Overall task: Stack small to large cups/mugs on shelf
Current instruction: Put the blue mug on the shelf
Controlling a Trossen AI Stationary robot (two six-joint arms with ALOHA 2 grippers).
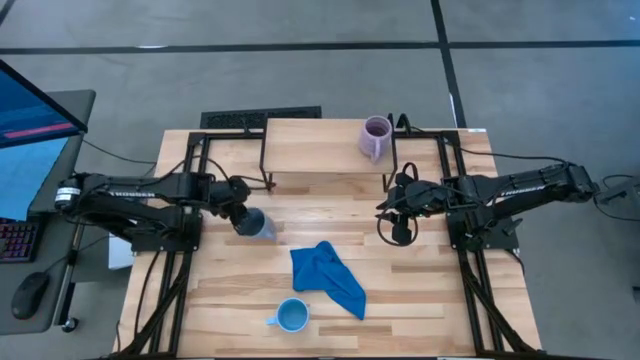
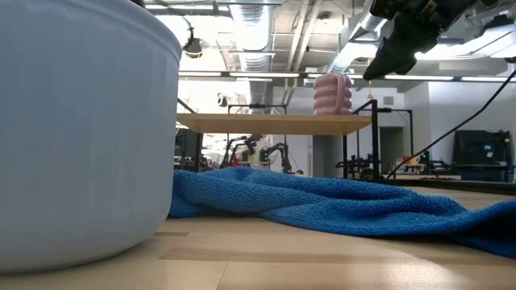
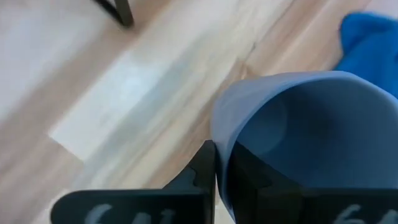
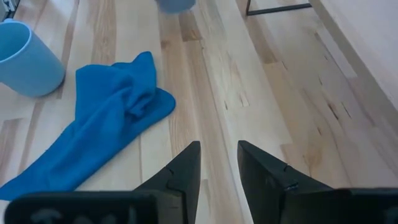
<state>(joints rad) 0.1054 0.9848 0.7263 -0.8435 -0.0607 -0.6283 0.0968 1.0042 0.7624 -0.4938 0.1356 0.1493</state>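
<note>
From above: gripping the grey mug point(image 1: 256, 224) at its rim with the left gripper point(image 1: 243, 217), out on the table point(image 1: 430, 300) just in front of the shelf point(image 1: 310, 145). Waiting with nothing held, the right gripper point(image 1: 401, 226), its fingers slightly parted, beside the shelf's near right leg. Standing alone near the shelf's right end, well beyond and to the right of the left gripper, the purple mug point(image 1: 375, 137). Sitting nearer the table's front edge, past the cloth point(image 1: 330, 279), the blue mug point(image 1: 291, 316). Calling for a lift high enough to clear the plank's edge, then a level carry across toward the purple mug, judging by the layout.

From table height: filling the left foreground, the blue mug point(image 2: 81, 129); behind the cloth point(image 2: 339, 205), the shelf point(image 2: 274, 123) with the purple mug point(image 2: 333, 94) upright on it. Hanging above and right of that mug, a dark gripper point(image 2: 387, 56), probably the right one.

From the left wrist: pinching the grey mug's point(image 3: 311, 130) wall, one finger point(image 3: 202, 171) outside and its partner seemingly inside. Keeping the mug upright in this thin pinch looks key; tilting could let it slip.

From the right wrist: holding nothing between its fingers point(image 4: 186, 171), with cloth point(image 4: 106, 118) and blue mug point(image 4: 28, 59) ahead. Keeping this arm clear of the left arm's path looks wise.
</note>
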